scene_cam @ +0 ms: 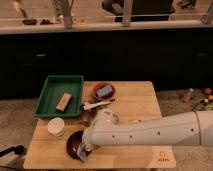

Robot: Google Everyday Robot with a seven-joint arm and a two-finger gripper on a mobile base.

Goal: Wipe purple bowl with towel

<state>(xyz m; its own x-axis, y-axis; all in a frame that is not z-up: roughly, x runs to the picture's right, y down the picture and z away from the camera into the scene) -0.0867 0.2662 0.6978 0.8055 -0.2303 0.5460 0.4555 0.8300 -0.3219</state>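
Observation:
The purple bowl [74, 142] sits near the front left of the wooden table [135, 100], just right of the white cup [56, 127]. My white arm reaches in from the right and covers the bowl's right half. My gripper [84, 151] is down at the bowl's front right edge, inside or just over it. The towel is hidden, and I cannot see it under the gripper.
A green tray [50, 85] at the back left holds a tan block [63, 101]. An orange-red dish [96, 87] with a blue-grey slab [104, 91] stands behind the arm. A white-handled utensil [96, 105] lies beside it.

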